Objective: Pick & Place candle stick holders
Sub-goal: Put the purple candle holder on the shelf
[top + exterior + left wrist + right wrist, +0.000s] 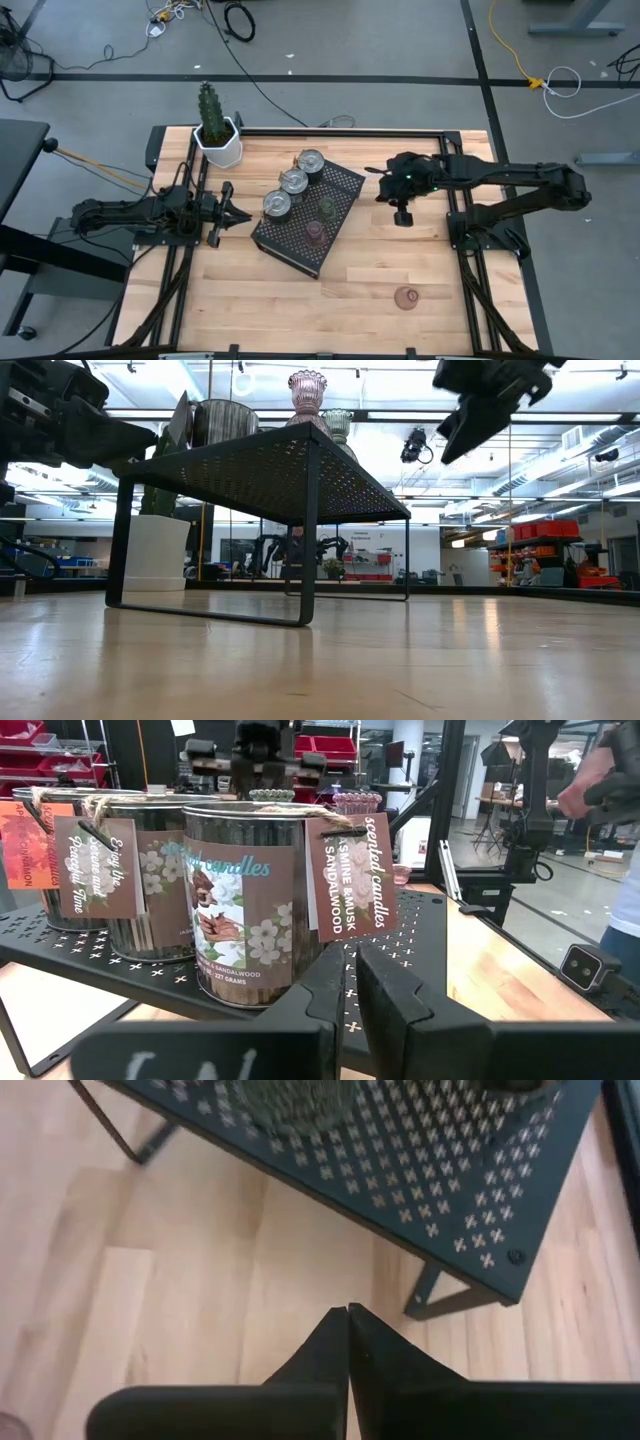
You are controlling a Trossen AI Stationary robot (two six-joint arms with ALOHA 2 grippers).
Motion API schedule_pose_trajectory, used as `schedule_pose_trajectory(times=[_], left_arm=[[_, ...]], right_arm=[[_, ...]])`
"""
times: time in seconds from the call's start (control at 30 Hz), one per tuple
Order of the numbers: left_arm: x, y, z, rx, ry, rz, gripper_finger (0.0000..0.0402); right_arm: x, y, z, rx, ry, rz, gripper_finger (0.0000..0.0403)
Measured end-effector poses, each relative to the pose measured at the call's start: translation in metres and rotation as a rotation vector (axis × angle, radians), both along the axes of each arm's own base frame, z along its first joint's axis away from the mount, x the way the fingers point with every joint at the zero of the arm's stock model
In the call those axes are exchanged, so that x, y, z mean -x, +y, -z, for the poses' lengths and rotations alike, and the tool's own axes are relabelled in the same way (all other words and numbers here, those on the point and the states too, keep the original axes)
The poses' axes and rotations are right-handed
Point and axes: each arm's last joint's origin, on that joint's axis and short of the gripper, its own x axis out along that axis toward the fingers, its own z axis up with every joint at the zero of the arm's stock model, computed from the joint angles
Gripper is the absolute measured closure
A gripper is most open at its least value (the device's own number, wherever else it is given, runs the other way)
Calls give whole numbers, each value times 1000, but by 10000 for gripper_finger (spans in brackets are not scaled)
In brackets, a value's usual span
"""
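Three shiny silver tins of scented candles with paper tags (350,875) stand in a row on the left side of the black perforated tray (340,180). An olive glass holder (327,207) and a pinkish one (315,232) also stand on it. Another pinkish holder (406,297) rests on the table toward the near right. My right gripper (347,1312) hangs shut in the air, tilted down over bare wood just right of the tray's far right corner. My left gripper (355,955) lies level and shut just left of the tray, facing the silver tins.
A white pot with a cactus (218,140) stands at the far left corner. The tray stands raised on thin legs (308,540). Black rails (465,270) run along both side edges. Bare wood lies in front of the tray. A person (620,780) shows beyond the table.
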Motion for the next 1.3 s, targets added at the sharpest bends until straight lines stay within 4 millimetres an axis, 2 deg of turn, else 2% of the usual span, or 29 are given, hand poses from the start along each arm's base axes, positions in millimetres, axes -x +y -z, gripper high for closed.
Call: schedule_pose_trajectory(times=[0.2, 0.53, 0.67, 0.87, 1.3], left_arm=[[0, 0, 0, 0, 0, 0, 367], [0, 0, 0, 0, 0, 0, 367], [0, 0, 0, 0, 0, 0, 367], [0, 0, 0, 0, 0, 0, 367], [0, 0, 0, 0, 0, 0, 367]], right_arm=[[9, 15, -11, -13, -53, -47, 396], [9, 46, -10, -28, -39, -174, 396], [11, 60, -10, -29, -33, -236, 381], [14, 77, -9, -12, -30, -255, 323], [23, 101, -8, -91, 12, -230, 161]])
